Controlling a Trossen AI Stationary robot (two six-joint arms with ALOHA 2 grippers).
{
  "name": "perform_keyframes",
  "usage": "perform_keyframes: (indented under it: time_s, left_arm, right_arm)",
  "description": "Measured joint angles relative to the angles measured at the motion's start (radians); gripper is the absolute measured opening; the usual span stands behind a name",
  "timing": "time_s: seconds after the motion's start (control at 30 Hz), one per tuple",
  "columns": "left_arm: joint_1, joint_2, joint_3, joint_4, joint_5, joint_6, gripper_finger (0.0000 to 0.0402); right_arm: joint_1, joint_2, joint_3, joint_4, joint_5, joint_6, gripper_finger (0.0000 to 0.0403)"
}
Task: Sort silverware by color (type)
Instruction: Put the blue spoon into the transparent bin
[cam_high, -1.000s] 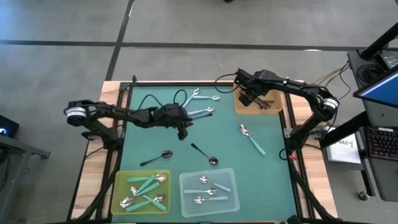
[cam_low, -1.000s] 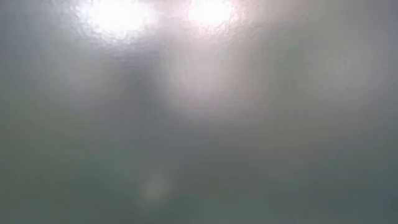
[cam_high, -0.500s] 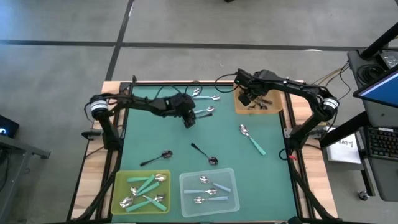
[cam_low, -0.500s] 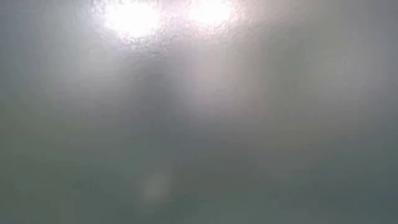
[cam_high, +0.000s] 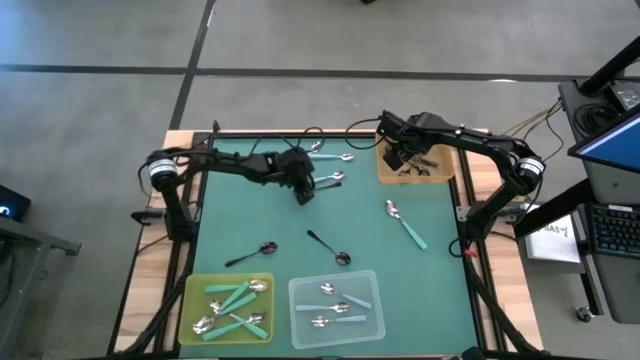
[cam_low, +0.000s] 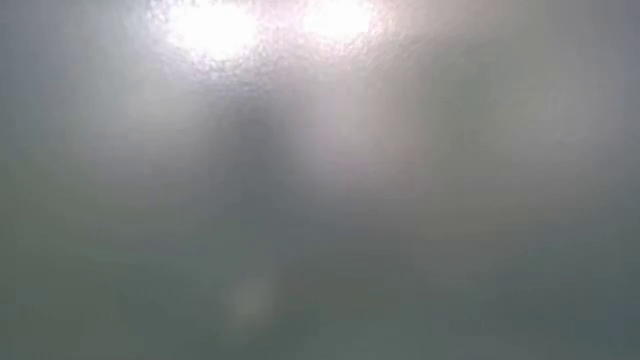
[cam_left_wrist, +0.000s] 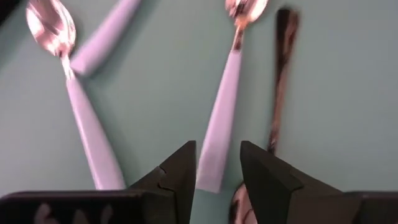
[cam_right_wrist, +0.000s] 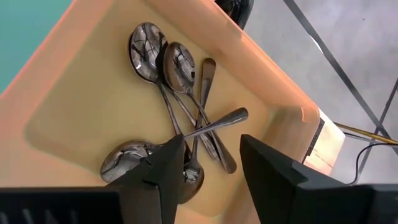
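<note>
Left pincer (cam_left_wrist: 217, 180) hangs released over a light-blue-handled silver spoon (cam_left_wrist: 225, 118); right pincer (cam_right_wrist: 211, 171), also released, hovers above black-handled spoons (cam_right_wrist: 180, 93) in the orange square tray (cam_right_wrist: 74, 118).

Small spoons (cam_high: 402, 222) with shiny silver bowls lie flat, some scattered over the tabletop (cam_high: 440, 280) with teal, light blue or black handles. Others rest grouped in trays: teal in yellow (cam_high: 190, 300), blue in clear (cam_high: 372, 320), black in orange (cam_high: 445, 175).
</note>
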Motion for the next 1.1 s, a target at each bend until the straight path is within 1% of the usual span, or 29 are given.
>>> perform_keyframes:
  time_s: [0.07, 0.2, 0.33, 0.43, 0.53, 0.57, 0.77, 0.93, 1.1]
  left_arm:
    - [0.000, 0.022, 0.000, 0.002, -0.003, -0.004, 0.0110]
    - [0.000, 0.054, 0.002, 0.023, -0.050, -0.011, 0.0110]
    - [0.004, 0.066, 0.004, 0.018, -0.046, -0.027, 0.0108]
    - [0.004, 0.074, 0.006, -0.001, -0.041, -0.026, 0.0085]
    - [0.004, 0.078, 0.006, -0.010, -0.038, -0.038, 0.0040]
    - [0.004, 0.077, 0.005, -0.010, -0.039, -0.050, 0.0034]
    - [0.005, 0.056, -0.001, 0.027, -0.038, -0.071, 0.0034]
    - [0.007, 0.016, -0.005, 0.031, -0.008, -0.073, 0.0034]
    - [0.003, -0.021, -0.003, 0.050, 0.139, -0.050, 0.0034]
  right_arm:
    - [0.000, 0.000, 0.000, 0.001, 0.000, 0.000, 0.0148]
    - [0.000, 0.000, 0.000, 0.002, 0.000, 0.001, 0.0144]
    - [0.001, 0.000, 0.000, 0.003, -0.002, 0.001, 0.0144]
    - [0.002, 0.000, 0.000, 0.003, -0.008, 0.001, 0.0145]
    - [0.002, 0.000, 0.000, 0.002, -0.008, 0.002, 0.0141]
    - [0.002, 0.000, 0.000, 0.003, -0.008, 0.003, 0.0139]
    - [0.002, 0.000, 0.000, 0.003, -0.008, 0.034, 0.0127]
    - [0.002, 0.000, -0.001, 0.019, -0.020, 0.037, 0.0125]
    - [0.002, 0.000, -0.017, 0.086, -0.091, 0.014, 0.0124]
